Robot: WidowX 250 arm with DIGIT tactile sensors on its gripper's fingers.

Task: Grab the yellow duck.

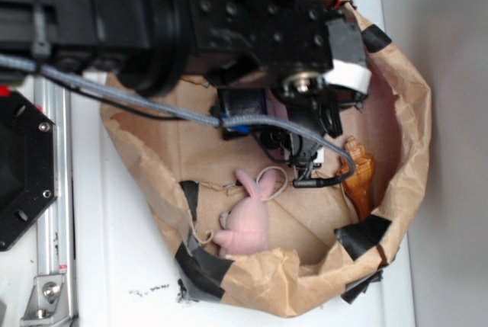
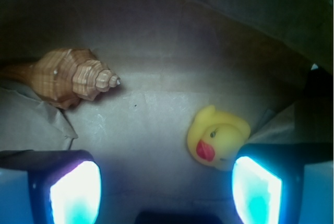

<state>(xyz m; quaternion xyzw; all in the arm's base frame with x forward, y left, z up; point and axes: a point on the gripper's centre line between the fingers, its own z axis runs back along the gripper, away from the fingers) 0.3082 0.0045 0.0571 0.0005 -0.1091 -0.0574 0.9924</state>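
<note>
Yellow duck [image 2: 216, 138] looks light, soft, slippery; grip across rounded body. Claw [image 2: 166, 190] open, right finger [image 2: 255, 190] touching duck.

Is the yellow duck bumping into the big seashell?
Apart. The wrist view shows bare paper floor between the yellow duck and the seashell; the duck sits by the gripper's right finger.

One yellow duck [image 2: 218, 136], one spiral seashell [image 2: 68, 77], one pink plush bunny [image 1: 245, 224] and one brown paper bag [image 1: 404, 113] are counted; one end effector [image 2: 166, 187] is seen.
</note>
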